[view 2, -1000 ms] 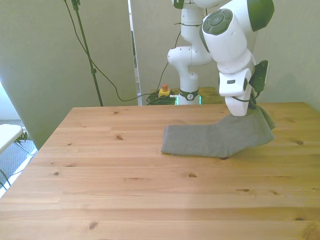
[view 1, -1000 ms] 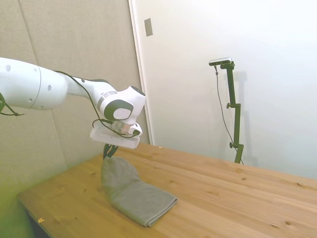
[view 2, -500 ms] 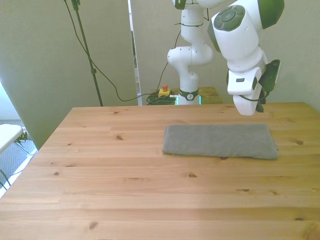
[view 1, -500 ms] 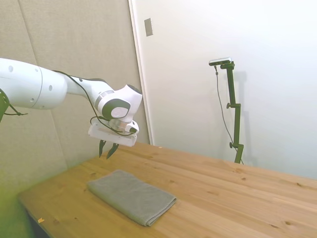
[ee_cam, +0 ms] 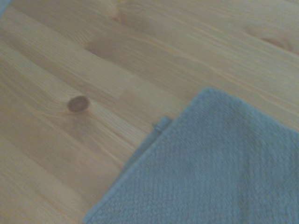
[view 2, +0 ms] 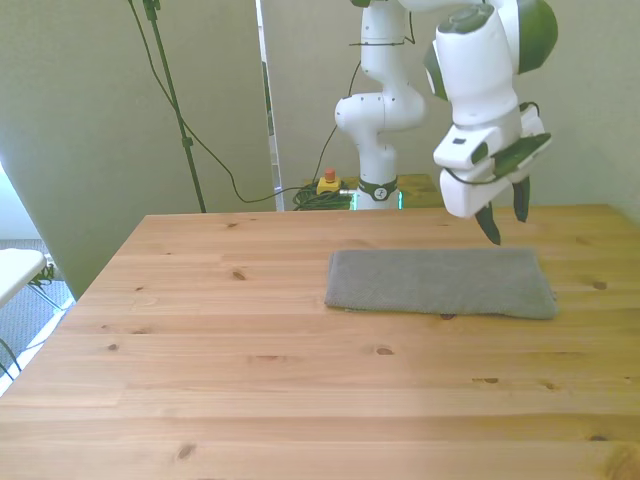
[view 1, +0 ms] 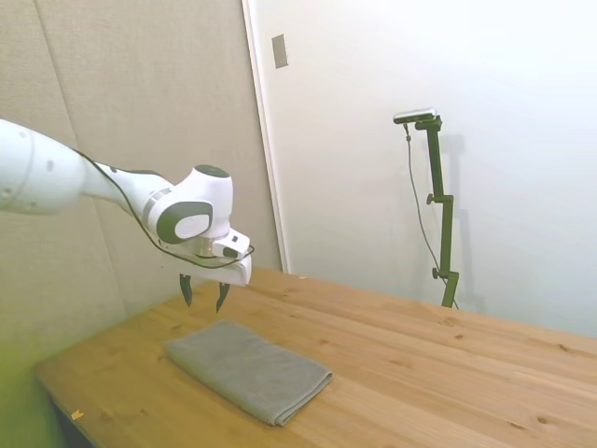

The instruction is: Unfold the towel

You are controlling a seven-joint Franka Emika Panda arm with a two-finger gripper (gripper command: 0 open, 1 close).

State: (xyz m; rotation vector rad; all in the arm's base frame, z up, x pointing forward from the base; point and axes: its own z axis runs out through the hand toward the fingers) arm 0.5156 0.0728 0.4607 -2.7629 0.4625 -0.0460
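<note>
The towel (view 2: pixel 440 283) lies flat on the wooden table (view 2: pixel 250 380), toward the front view's right, a plain taupe terry rectangle with a doubled layer showing along one edge. One corner (ee_cam: pixel 205 93) appears in the wrist view. Above its right end hangs the gripper (view 2: pixel 505 218), fingers spread apart, holding nothing.

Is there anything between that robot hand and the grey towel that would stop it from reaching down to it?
Nothing visible does. The hand hangs open in the air above the towel, near its end on the front view's right. Only empty space lies between them, and nothing else rests on the wooden table around the towel.
</note>
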